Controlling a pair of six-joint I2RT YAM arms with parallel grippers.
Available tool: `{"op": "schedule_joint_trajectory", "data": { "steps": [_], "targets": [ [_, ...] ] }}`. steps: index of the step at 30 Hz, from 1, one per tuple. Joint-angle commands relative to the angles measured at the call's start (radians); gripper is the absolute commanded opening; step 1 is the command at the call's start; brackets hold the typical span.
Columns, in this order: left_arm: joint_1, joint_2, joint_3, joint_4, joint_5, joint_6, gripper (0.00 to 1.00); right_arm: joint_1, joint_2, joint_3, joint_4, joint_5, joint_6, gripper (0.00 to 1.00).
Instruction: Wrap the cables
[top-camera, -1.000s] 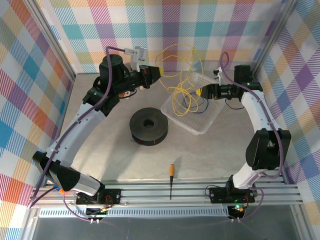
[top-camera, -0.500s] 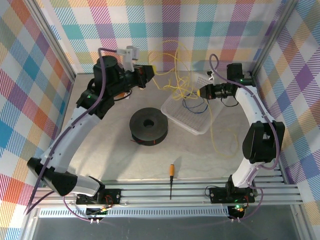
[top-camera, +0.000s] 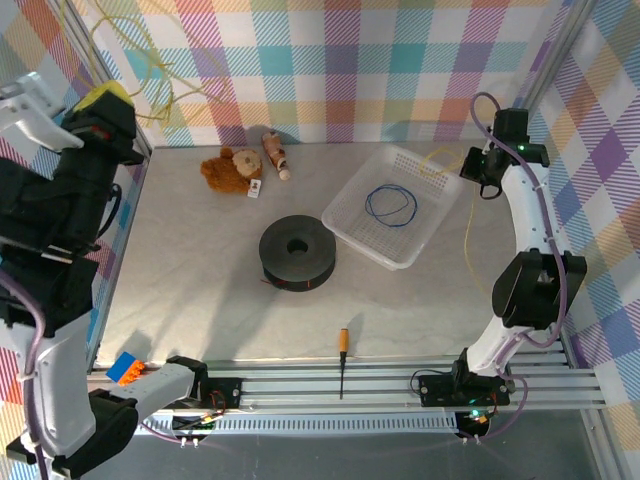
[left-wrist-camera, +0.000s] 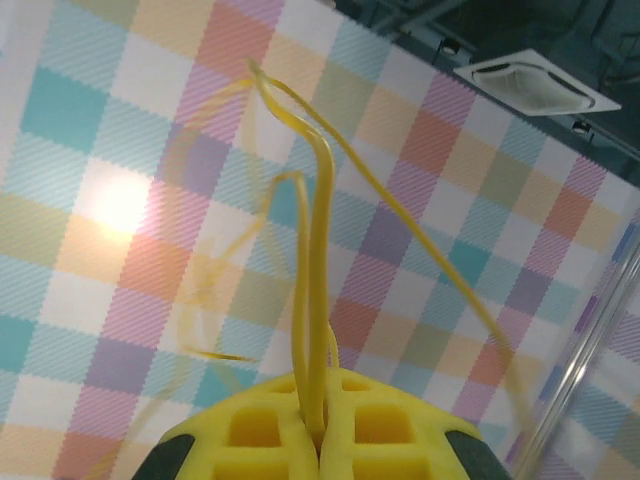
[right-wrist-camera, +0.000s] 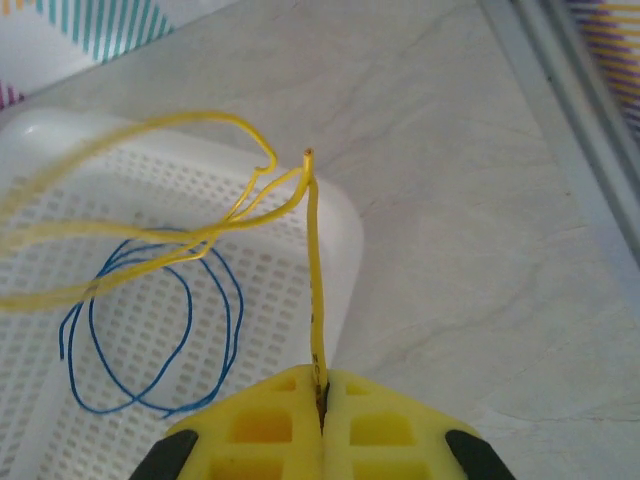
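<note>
Showing the tabletop (top-camera: 200, 310) with the basket (top-camera: 355, 240) at two o'clock: left pincer (left-wrist-camera: 320, 440), raised at ten o'clock, and right pincer (right-wrist-camera: 322, 400), beside the basket, each clamped on thin yellow cables (right-wrist-camera: 313, 260); pulling apart could yank strands free.

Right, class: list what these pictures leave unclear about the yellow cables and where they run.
- Right wrist: yellow cables run off the left edge; the gripped end is hidden in the right pincer.
- Left wrist: far loops blurred against the checked wall; strand count unclear.
- Top external: too thin and faint to follow end to end.
</note>
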Motion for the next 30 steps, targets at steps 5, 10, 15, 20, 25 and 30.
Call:
{"op": "schedule_joint_trajectory", "data": {
  "steps": [5,10,15,20,25,30],
  "targets": [
    [0.011,0.011,-0.096,-0.032,0.11,-0.001,0.0,0.02,-0.092,0.104,-0.013,-0.152,0.05,0.0],
    [0.011,-0.012,-0.237,0.03,0.203,-0.063,0.0,0.042,-0.182,0.216,0.026,-0.26,0.082,0.0],
    [0.011,-0.02,-0.33,0.065,0.228,-0.093,0.0,0.062,-0.235,0.263,0.177,-0.428,0.164,0.0],
    [0.011,-0.026,-0.383,0.082,0.249,-0.111,0.0,0.086,-0.238,0.21,0.415,-0.544,0.263,0.0],
    [0.011,-0.041,-0.408,0.079,0.251,-0.113,0.0,0.122,-0.17,0.177,0.597,-0.575,0.289,0.0],
    [0.011,-0.06,-0.437,0.081,0.25,-0.113,0.0,0.146,-0.086,0.095,0.677,-0.596,0.304,0.0]
  ]
}}
